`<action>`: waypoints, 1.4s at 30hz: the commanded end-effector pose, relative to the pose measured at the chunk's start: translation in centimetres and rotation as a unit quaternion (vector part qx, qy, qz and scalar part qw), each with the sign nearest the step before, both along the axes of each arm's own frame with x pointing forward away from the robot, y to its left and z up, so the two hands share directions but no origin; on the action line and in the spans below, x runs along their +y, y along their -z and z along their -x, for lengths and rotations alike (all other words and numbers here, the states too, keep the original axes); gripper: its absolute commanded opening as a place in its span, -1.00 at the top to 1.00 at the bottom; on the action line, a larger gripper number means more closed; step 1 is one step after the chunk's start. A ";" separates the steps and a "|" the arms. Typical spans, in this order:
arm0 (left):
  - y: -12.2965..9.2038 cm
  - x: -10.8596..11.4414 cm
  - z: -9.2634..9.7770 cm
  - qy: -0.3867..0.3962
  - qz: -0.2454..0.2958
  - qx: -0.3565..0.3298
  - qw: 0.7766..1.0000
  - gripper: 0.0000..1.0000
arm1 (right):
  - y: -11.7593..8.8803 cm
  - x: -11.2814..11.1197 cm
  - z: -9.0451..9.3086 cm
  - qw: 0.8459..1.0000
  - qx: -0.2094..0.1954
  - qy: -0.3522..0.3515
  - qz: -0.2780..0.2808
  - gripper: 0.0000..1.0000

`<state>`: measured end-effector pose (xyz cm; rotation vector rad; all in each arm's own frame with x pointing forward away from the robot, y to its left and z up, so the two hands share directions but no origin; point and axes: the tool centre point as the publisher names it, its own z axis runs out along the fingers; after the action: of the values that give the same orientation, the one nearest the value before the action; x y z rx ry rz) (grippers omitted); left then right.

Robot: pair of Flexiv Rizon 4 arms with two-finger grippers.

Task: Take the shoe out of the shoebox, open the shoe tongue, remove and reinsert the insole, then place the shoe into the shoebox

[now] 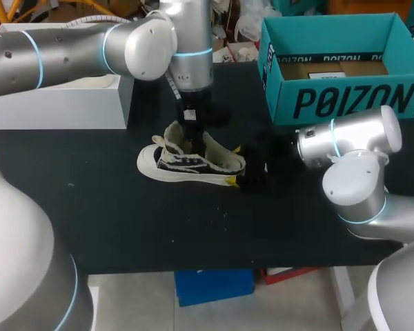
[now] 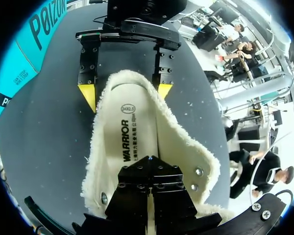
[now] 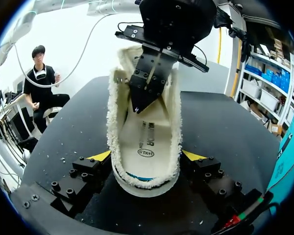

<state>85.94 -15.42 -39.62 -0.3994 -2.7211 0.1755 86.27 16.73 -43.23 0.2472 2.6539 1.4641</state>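
Black tabletop (image 1: pixel 124 221) bears a teal shoebox; a fleece-lined shoe (image 1: pixel 190 164) is held above the table.

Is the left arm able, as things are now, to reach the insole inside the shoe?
Probably yes. The left gripper hangs inside the open shoe, just above the insole, nothing between them; the right gripper holds the heel from both sides.

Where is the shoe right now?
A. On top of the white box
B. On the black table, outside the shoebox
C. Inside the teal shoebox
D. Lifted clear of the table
D: the shoe is held clear of the black table, well apart from the teal shoebox, which stands open towards the table's far right.
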 end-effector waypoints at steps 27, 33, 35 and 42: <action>3.1 -1.1 1.2 0.002 0.006 0.020 1.000 1.00 | 0.2 0.0 0.0 1.000 0.001 0.001 0.001 1.00; 2.9 -1.1 1.2 -0.002 0.008 0.012 1.000 0.55 | 0.2 0.0 0.0 1.000 0.001 0.001 0.001 1.00; 2.8 -1.1 1.2 -0.001 0.009 0.008 1.000 0.34 | 0.2 0.0 0.0 1.000 0.001 0.001 0.001 1.00; 3.1 -1.2 1.4 -0.017 -0.009 -0.021 1.000 0.17 | 0.2 0.0 0.0 1.000 0.001 0.001 0.001 1.00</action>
<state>85.35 -16.38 -41.84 -0.3659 -2.7357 0.1686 86.25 16.66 -43.29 0.2474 2.6545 1.4631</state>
